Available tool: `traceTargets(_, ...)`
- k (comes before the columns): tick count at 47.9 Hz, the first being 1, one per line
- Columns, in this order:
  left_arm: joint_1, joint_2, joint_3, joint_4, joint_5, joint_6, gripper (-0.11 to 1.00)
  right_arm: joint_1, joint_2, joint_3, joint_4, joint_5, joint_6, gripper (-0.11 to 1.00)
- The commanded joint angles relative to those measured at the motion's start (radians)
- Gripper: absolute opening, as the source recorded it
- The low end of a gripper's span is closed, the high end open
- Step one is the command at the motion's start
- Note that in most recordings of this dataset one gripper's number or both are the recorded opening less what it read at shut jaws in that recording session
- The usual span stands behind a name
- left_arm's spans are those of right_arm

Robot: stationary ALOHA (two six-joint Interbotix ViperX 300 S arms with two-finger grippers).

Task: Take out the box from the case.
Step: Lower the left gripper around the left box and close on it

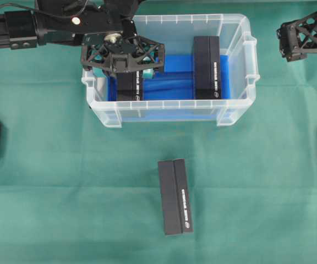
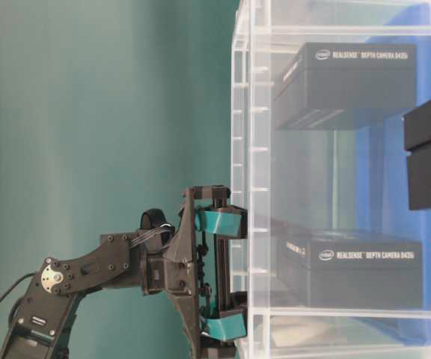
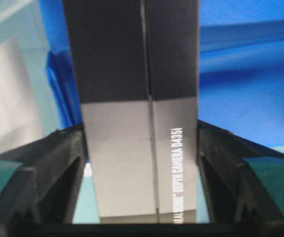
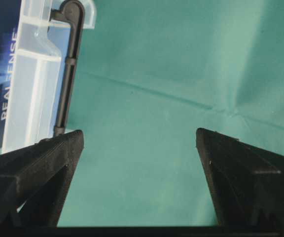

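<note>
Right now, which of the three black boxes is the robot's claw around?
The left box in the case: the left gripper straddles it, fingers at both its sides. The right box in the case and the box on the green cloth lie untouched.

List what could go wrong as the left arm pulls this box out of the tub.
1. The left gripper fingers flank the box near its middle only; it might tilt or slip when lifted.
2. That box sits close to the tub wall, so it may catch the rim.
3. The blue sheet looks wrinkled and could drag.
</note>
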Motion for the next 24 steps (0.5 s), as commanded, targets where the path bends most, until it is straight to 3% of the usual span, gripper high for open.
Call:
traceTargets(1,-0.002,-0.017,-0.008,-0.008,-0.009,0.002,0.61,0.005,-0.011,-0.011,-0.002,-0.005,0.0,0.93)
traceTargets(24,-0.003,-0.017,-0.012,-0.009,-0.008,0.0,0.61,0.012,-0.011,-0.011,0.0,-0.005,0.0,0.93)
